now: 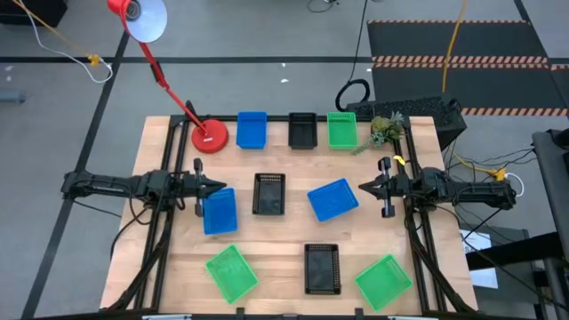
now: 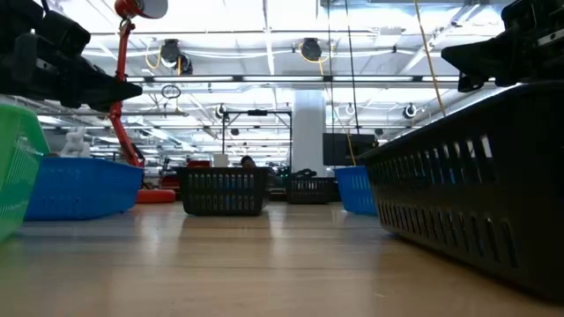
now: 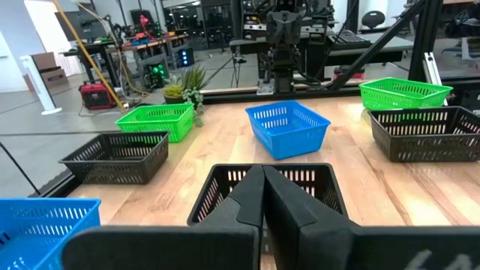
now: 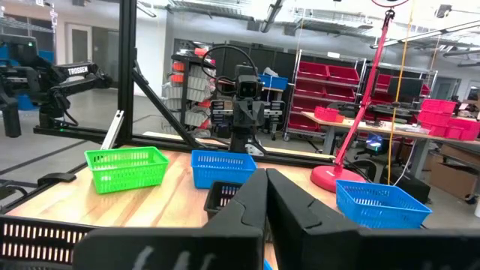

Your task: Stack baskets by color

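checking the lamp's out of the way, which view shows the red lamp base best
The high view: the red lamp base sits whole at the table's far edge beside a blue basket. The right wrist view shows it side-on, the low view only a sliver, the left wrist view nothing.

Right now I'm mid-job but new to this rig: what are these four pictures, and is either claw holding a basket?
Two robot arms face each other across a wooden table. One picture looks straight down, one looks level along the tabletop, and two look out from the wrists. The left claw and right claw are both shut and hold nothing. Nine baskets lie unstacked: three in a back row, blue, black, green, and six scattered in front. A red lamp base stands beside the row.
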